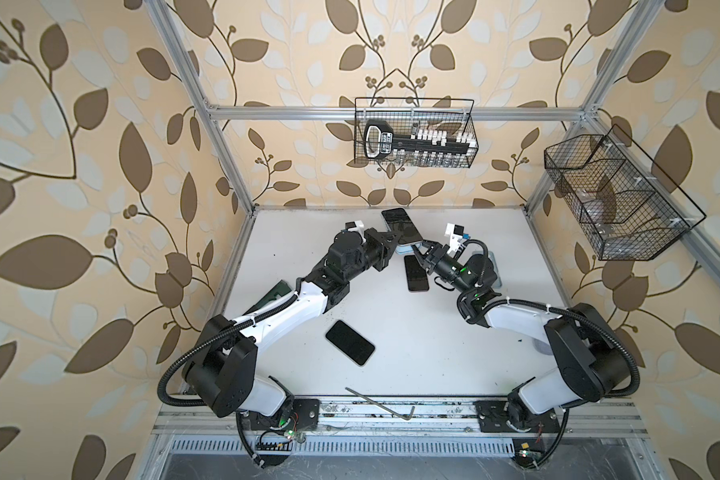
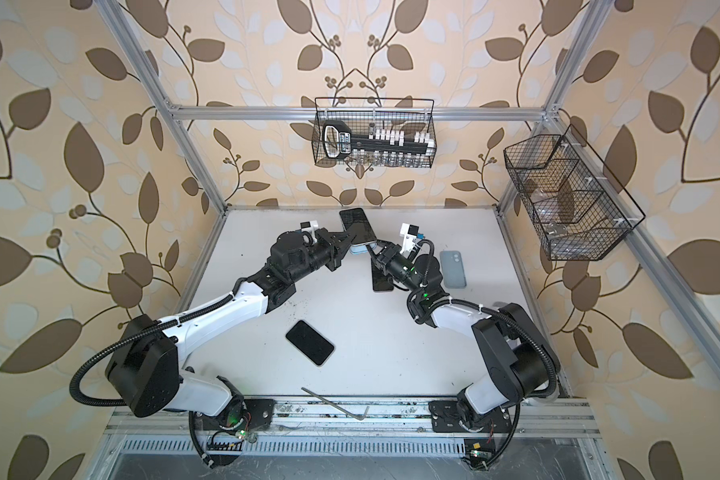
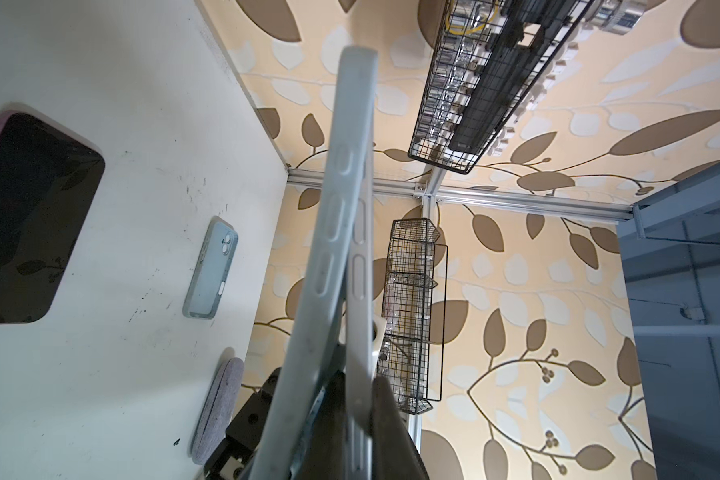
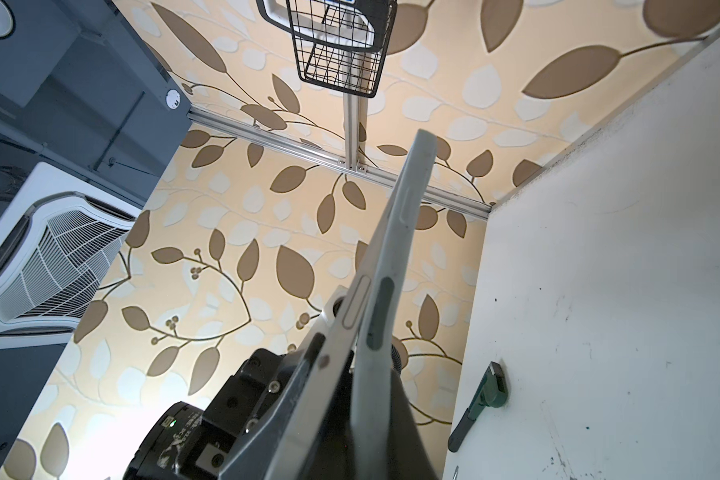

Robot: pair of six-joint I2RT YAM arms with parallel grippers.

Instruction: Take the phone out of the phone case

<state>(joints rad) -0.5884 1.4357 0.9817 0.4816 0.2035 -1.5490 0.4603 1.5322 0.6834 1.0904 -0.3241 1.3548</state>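
Blue-grey and rubbery, the phone case (image 3: 336, 195) is held up in the air over the far middle of the white table (image 1: 391, 316). The phone (image 1: 400, 226) is in it, dark screen up. The left gripper (image 1: 393, 243) comes in from the left and is closed tight on the phone's near end. In the left wrist view one of its fingers seems to sit in the gap between phone and case. The right gripper (image 1: 421, 248) comes in from the right and is closed tight on the near end of the case. Both wrist views show the same thing. Close to the grippers the silver edge of the phone stands apart from the case, but farther up the two meet (so the far end looks tucked in). I think this is the peeling step, about half done. Next the two arms need to pull apart. The right one should hold the case firm while the left one draws the phone out of the far lip. A slow pull seems best, since the case may cling and then let go all at once. A bare black phone (image 1: 350, 343) lies on the table nearer the front, well away from all this.
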